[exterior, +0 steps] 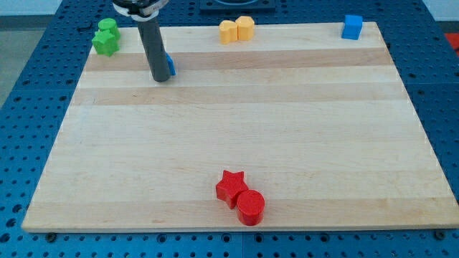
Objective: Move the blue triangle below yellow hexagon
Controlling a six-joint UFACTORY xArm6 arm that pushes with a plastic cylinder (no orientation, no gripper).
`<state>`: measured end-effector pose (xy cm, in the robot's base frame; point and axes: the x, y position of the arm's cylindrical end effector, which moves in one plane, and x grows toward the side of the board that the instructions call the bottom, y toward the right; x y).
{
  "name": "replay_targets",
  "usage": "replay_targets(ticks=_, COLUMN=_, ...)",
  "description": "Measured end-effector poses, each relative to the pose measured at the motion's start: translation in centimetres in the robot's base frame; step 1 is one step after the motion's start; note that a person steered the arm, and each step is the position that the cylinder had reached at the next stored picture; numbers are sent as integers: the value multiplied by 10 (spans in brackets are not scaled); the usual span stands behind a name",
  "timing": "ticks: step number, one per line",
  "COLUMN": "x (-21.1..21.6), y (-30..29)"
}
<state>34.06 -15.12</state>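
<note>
The blue triangle [171, 65] lies near the view's top left, mostly hidden behind my rod; only its right edge shows. My tip [161, 78] rests on the board touching the triangle's left side. The yellow hexagon [228, 31] sits at the top edge near the middle, touching a second yellow block [245, 28] on its left. The triangle is to the left of and a little below the hexagon.
Two green blocks [106, 37] sit together at the top left corner. A blue cube [351, 26] stands at the top right. A red star [231, 186] and a red cylinder [250, 207] touch near the bottom edge of the wooden board [287, 129].
</note>
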Motion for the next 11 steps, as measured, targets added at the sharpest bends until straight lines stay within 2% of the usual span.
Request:
replay_targets(ticks=1, x=-1, y=-40)
replay_targets(ticks=2, x=-15, y=-56)
replay_targets(ticks=5, x=-26, y=29)
replay_targets(ticks=6, x=-42, y=43)
replay_targets(ticks=9, x=-65, y=186)
replay_targets(ticks=10, x=-65, y=177)
replay_targets(ticks=11, x=-55, y=144)
